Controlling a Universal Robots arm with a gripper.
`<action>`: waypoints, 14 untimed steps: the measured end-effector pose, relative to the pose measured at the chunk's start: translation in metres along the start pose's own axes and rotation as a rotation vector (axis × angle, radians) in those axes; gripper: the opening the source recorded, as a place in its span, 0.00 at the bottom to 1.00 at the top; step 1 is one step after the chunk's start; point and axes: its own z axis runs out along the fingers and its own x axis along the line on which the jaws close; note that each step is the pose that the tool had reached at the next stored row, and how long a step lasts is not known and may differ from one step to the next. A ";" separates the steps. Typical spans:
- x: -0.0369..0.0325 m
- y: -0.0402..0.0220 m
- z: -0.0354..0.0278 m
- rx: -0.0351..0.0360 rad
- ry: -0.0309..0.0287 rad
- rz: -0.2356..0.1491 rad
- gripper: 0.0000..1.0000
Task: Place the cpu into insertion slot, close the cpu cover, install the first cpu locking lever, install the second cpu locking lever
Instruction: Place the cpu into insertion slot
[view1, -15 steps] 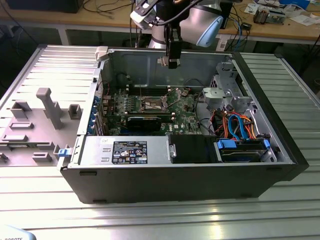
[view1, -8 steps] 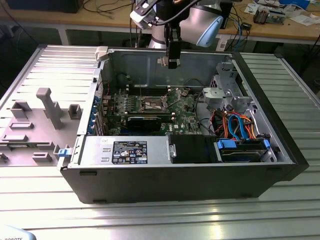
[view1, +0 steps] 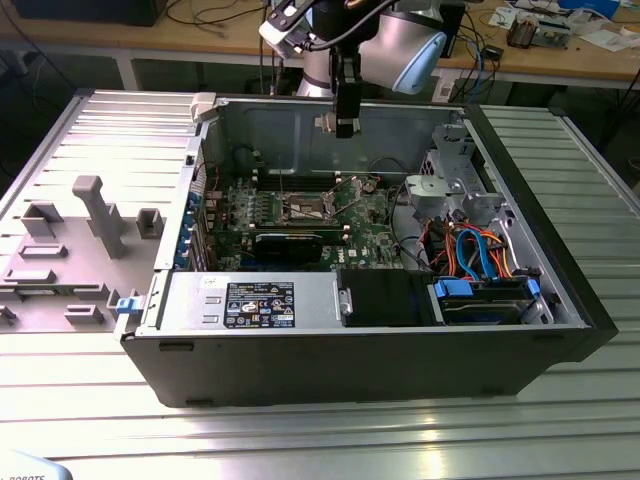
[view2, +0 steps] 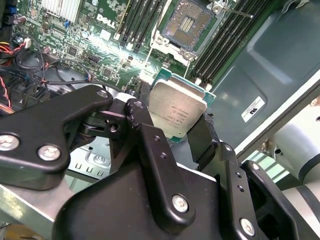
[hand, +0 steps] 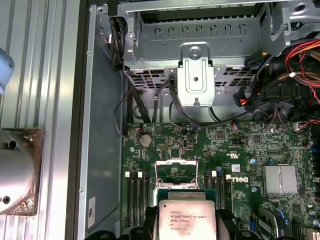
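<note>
Second wrist view: one gripper clamped on one cpu, held apart from one open insertion slot.

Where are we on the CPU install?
Done: nothing finished yet. In hand: the gripper is shut on the cpu, held above the board. The insertion slot is bare and the cpu cover stands open. Left: seating the chip, closing the cover, both locking levers.
</note>
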 end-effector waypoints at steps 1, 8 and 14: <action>0.0000 0.0000 0.0000 0.0000 -0.0001 0.001 0.54; 0.0000 0.0000 0.0004 -0.0007 -0.0033 0.037 0.54; 0.0000 -0.0001 0.0010 -0.0012 -0.0053 0.059 0.54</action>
